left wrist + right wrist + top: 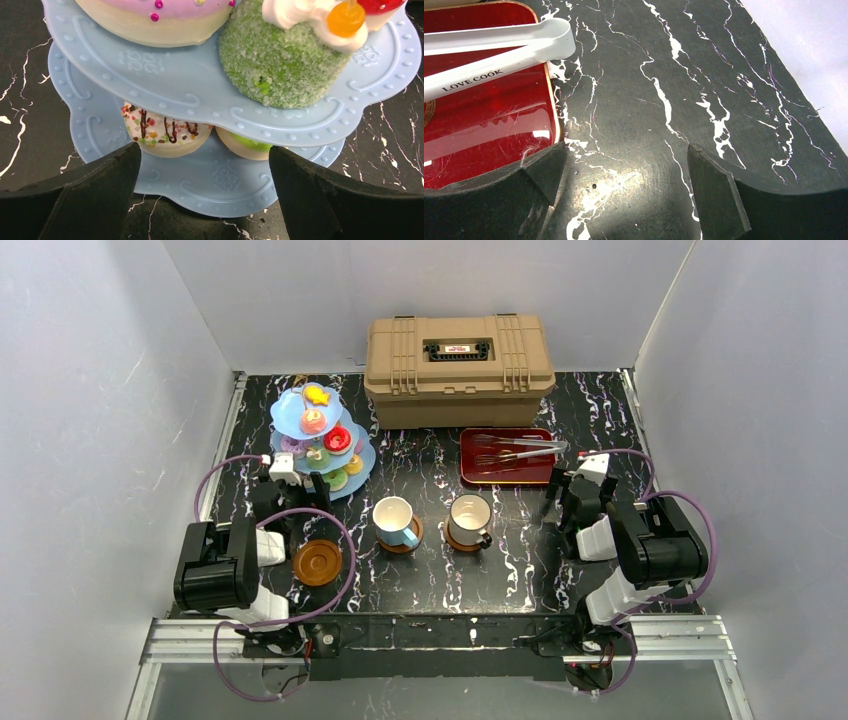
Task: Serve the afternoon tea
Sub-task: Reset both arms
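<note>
The left gripper [204,152], wide open and empty, faced the light-blue cake stand [190,90] just ahead, a sprinkled donut [167,136] on what seemed its lowest tier lying slightly off centre, while the right gripper [624,150], equally wide and empty, hung well away from it.

Robot lab booth: white walls [110,390] enclose tabletop [520,570].

— What sits on the black, white-veined counter [440,580]?
— At the back, a tan toolbox [458,365]. A light-blue cake stand [288,418] is at the back left, and a dark-red tray [500,476] lies right of centre.
— And nearer?
— Three brown rounds in a row: left saucer [317,562], middle saucer [392,546], right saucer [455,543].
</note>
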Robot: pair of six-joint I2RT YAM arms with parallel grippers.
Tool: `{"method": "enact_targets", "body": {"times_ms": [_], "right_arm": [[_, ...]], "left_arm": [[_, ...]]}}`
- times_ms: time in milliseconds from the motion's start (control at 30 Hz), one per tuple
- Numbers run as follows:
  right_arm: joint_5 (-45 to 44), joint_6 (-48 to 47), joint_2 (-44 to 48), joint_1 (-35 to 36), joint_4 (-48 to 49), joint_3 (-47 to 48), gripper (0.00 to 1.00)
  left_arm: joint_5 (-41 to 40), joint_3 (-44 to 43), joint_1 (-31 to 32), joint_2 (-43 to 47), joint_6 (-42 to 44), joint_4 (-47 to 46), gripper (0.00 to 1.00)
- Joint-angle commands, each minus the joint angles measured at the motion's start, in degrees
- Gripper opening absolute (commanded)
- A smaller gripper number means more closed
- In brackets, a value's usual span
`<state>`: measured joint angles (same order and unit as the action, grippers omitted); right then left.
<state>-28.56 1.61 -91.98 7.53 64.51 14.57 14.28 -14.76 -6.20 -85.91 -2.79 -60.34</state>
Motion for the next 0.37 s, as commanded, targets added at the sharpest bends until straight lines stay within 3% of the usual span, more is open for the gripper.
{"method": "enact_targets", "body": {"times_ms": [0,333], "right_arm": [[-1.5,-0.6,0.2,0.2,3.4,0.3,0.98],[-1.5,-0.6,0.2,0.2,3.5,0.3,0.98]], "left_arm": [[-2.0,-2.0,1.1,0.3,1.0,0.9,0.98],[-4.4,-2.4,2.5,0.8,1.7,2.3,0.98]]}}
